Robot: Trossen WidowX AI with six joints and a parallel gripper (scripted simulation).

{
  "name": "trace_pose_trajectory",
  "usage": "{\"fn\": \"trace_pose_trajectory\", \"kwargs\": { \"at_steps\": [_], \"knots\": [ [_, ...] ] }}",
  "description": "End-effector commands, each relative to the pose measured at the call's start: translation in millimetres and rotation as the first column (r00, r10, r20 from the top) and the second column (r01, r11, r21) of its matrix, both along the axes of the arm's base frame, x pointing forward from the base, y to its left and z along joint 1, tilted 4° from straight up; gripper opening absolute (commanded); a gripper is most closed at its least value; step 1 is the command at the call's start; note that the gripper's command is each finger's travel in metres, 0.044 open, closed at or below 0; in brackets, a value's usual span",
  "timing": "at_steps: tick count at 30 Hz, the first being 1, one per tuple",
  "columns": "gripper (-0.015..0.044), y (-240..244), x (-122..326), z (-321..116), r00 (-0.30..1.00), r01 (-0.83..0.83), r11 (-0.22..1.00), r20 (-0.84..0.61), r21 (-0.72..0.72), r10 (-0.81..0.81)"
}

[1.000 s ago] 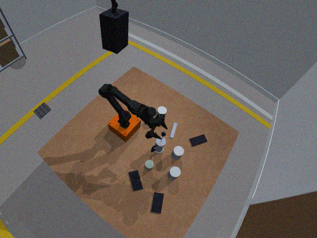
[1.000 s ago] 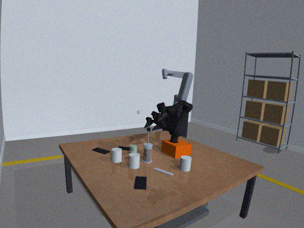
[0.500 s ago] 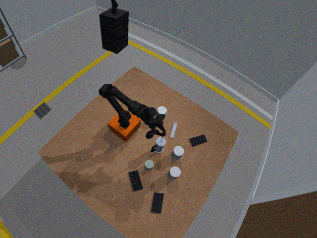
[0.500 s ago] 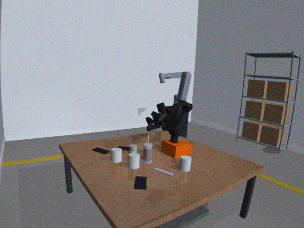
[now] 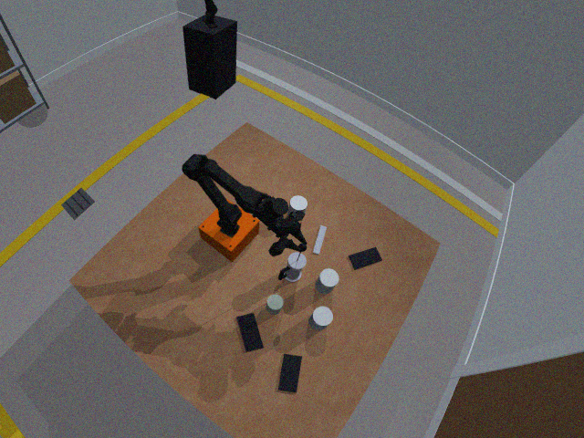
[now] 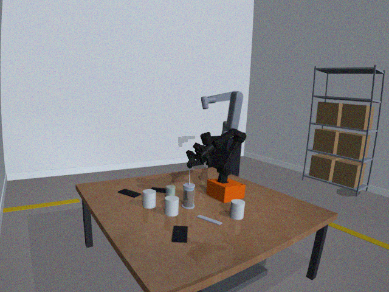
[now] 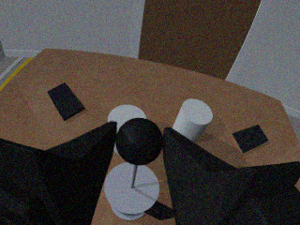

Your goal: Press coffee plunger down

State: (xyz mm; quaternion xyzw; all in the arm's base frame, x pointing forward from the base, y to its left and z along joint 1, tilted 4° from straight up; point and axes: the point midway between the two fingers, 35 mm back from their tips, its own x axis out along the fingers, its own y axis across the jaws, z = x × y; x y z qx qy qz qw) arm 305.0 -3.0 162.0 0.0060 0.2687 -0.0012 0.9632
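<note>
Upright glass coffee press, thin plunger rod raised, black knob on top.

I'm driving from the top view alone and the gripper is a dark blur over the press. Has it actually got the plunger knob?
Observer: Yes. In the wrist view the gripper is shut on the black knob, one finger on each side.
Operator: Is the plunger pushed down yet?
Observer: No. From the exterior view the thin rod is long and exposed above the press, so the knob sits high.
Operator: Is the press tipping?
Observer: It looks upright on the table in the exterior view, with its base flat.
</note>
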Motion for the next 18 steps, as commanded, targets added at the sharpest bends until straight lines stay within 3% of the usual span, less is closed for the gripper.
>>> {"fn": "trace_pose_trajectory", "kwargs": {
  "at_steps": [1,18],
  "knots": [
    [0.0121,0.0,0.2,-16.1,1.000,0.000,1.000,-0.030,-0.002,0.000],
    [0.0121,0.2,5.0,-44.2,1.000,0.000,1.000,-0.029,-0.002,0.000]
  ]
}}
